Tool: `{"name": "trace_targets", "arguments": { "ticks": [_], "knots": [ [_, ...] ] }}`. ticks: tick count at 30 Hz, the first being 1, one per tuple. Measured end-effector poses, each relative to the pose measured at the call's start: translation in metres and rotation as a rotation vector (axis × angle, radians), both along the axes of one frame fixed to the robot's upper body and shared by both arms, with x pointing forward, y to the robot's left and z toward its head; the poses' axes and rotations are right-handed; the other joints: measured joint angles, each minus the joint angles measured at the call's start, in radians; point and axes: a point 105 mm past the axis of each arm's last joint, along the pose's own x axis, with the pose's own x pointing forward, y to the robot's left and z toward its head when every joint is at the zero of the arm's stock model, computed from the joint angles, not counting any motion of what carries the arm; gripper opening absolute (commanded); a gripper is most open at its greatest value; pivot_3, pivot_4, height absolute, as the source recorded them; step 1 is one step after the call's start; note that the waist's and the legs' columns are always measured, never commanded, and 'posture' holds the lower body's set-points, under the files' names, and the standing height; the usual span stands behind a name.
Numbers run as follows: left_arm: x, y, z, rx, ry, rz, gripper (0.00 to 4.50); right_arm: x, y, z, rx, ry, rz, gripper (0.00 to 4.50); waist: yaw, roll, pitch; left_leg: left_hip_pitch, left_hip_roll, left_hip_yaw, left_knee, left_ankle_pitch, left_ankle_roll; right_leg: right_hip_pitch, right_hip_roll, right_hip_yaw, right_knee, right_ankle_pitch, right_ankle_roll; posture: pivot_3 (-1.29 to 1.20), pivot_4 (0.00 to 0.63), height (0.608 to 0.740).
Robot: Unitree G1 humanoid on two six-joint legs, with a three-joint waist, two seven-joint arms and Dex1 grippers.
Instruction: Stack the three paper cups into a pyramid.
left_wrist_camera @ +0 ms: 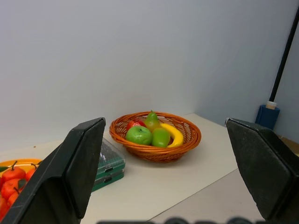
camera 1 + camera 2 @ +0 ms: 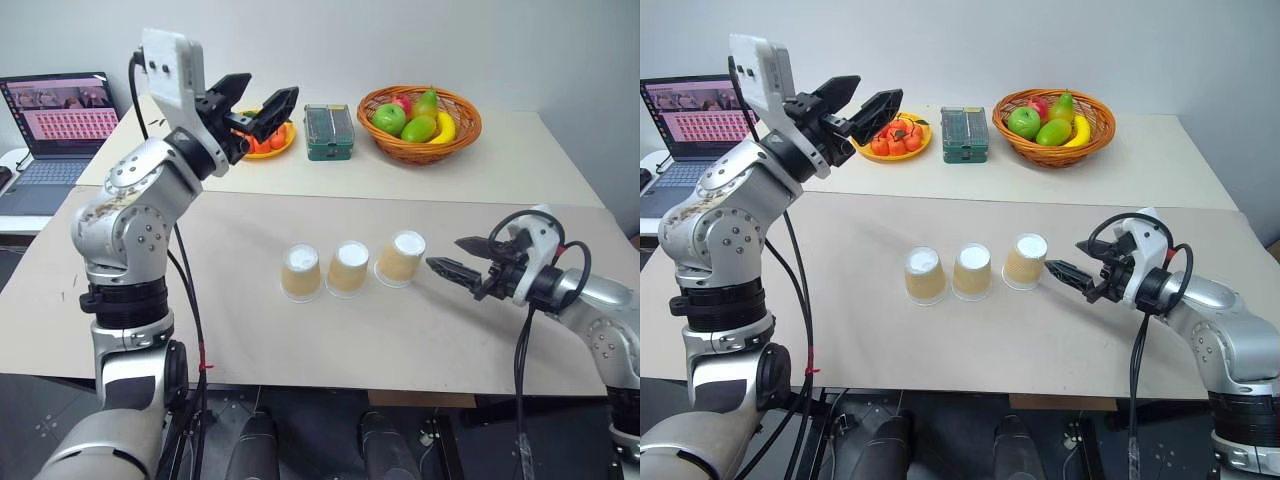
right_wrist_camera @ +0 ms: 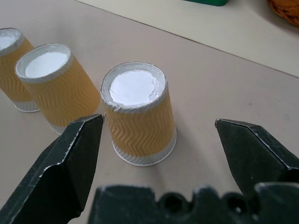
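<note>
A plain pale wall (image 2: 400,40) runs behind two beige tables pushed together, the front table (image 2: 250,330) meeting the rear table (image 2: 520,160) along a straight seam. On a separate low surface at the far left an open laptop (image 2: 55,125) shows a lit screen. A dark floor (image 2: 40,420) lies below the front table's edge. The light is even and soft.
</note>
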Motion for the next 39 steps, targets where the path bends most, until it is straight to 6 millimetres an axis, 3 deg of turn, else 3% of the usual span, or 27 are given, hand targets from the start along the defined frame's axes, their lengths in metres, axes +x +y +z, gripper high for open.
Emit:
{"name": "trace_targets", "arguments": {
  "ticks": [22,39],
  "knots": [
    [-0.005,0.0,0.005,-0.002,-0.018,0.038,4.4,0.02,0.036,-0.011,-0.004,0.005,0.134,4.5,-0.001,0.0,0.0,0.0,0.0,0.0,0.0,0.001,-0.001,0.001,0.0,0.0,0.0,0.001,0.001,0.0,0.15,0.74],
    [-0.014,-0.005,-0.004,0.005,0.0,0.041,4.4,0.046,0.049,-0.015,0.004,-0.016,0.147,4.5,-0.003,0.0,0.0,0.0,0.0,0.0,0.0,0.002,-0.001,0.0,0.001,0.0,0.0,0.002,0.002,0.0,0.15,0.74]
  ]
}}
